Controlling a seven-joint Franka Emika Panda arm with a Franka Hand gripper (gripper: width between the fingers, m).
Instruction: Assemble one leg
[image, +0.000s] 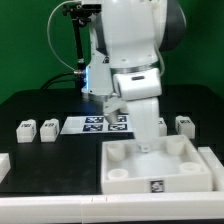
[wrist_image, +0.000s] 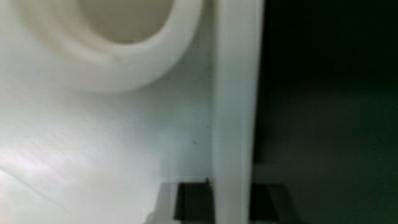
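The large white tray (image: 160, 165) lies at the front on the exterior view's right, and one round corner socket (wrist_image: 125, 30) fills part of the wrist view. My gripper (wrist_image: 228, 200) comes down on the tray's far wall (wrist_image: 231, 100). That thin upright wall runs between my two dark fingers (wrist_image: 178, 203), which are shut on it. In the exterior view the hand (image: 147, 118) covers its fingertips. Two small white legs (image: 25, 128) (image: 47, 128) stand on the black table at the exterior view's left, and another leg (image: 183, 124) stands at its right. No leg is in the gripper.
The marker board (image: 100, 124) lies flat behind the tray, under the arm. A white block (image: 3, 163) shows at the exterior view's left edge. A white strip (image: 100, 208) runs along the table's front edge.
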